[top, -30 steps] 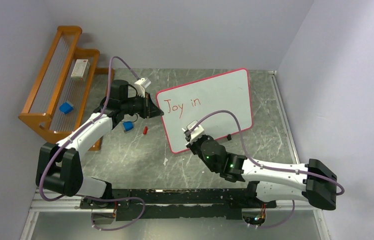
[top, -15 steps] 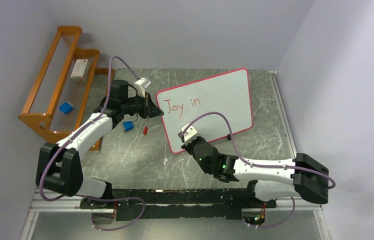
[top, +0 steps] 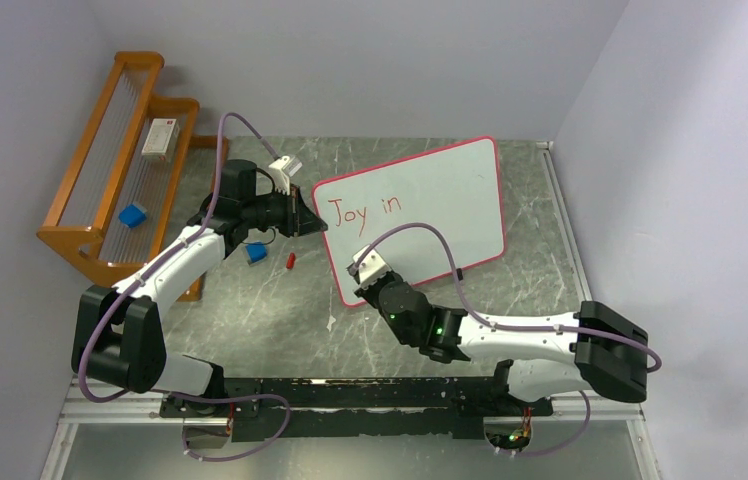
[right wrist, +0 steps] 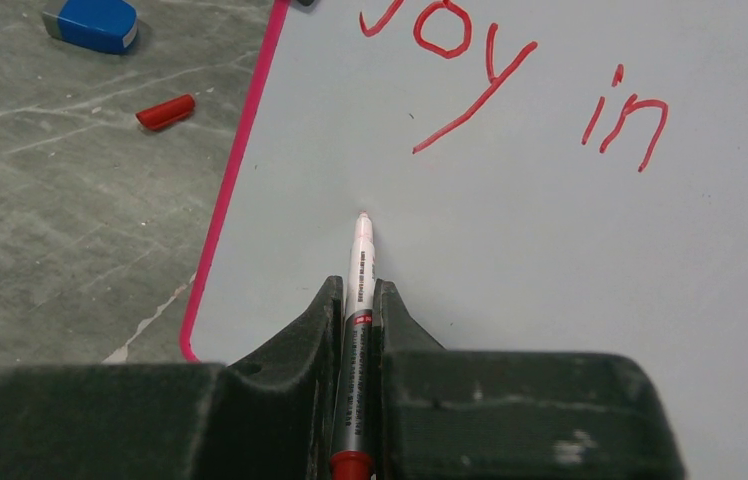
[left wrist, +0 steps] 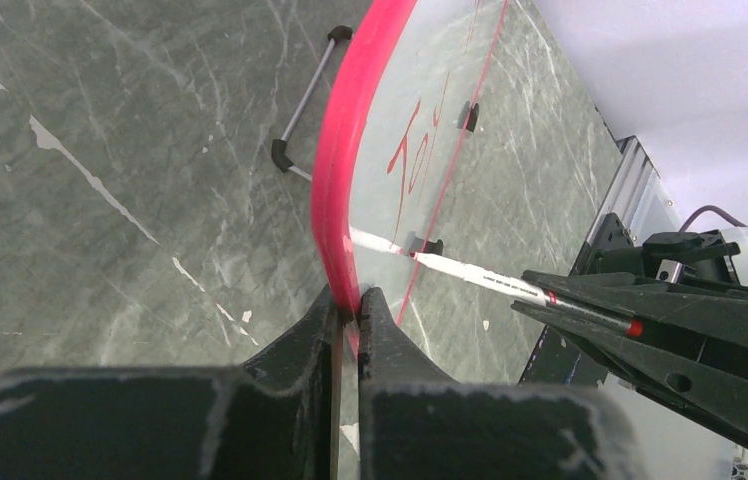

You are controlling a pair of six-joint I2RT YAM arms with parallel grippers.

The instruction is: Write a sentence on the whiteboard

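The whiteboard (top: 440, 195) stands tilted on small black feet, with "Joy in" (top: 365, 212) written on it in red. My left gripper (top: 302, 214) is shut on the board's pink left edge (left wrist: 342, 170), and its jaws (left wrist: 348, 305) pinch the rim. My right gripper (top: 362, 278) is shut on a white marker (right wrist: 360, 255) with a red end. The marker tip points at the blank lower-left area of the whiteboard (right wrist: 550, 250), below the "J". From the left wrist view the marker (left wrist: 470, 275) reaches the board face; I cannot tell if it touches.
A red marker cap (top: 291, 260) and a blue eraser (top: 256, 253) lie on the marble table left of the board. A wooden rack (top: 100, 230) at the far left holds a small box (top: 159, 138) and a blue block (top: 132, 215). Walls close in behind and right.
My right arm has slid left along the board's lower part, carrying the marker toward the lower-left corner. The left arm and the board have not moved. No new writing shows.
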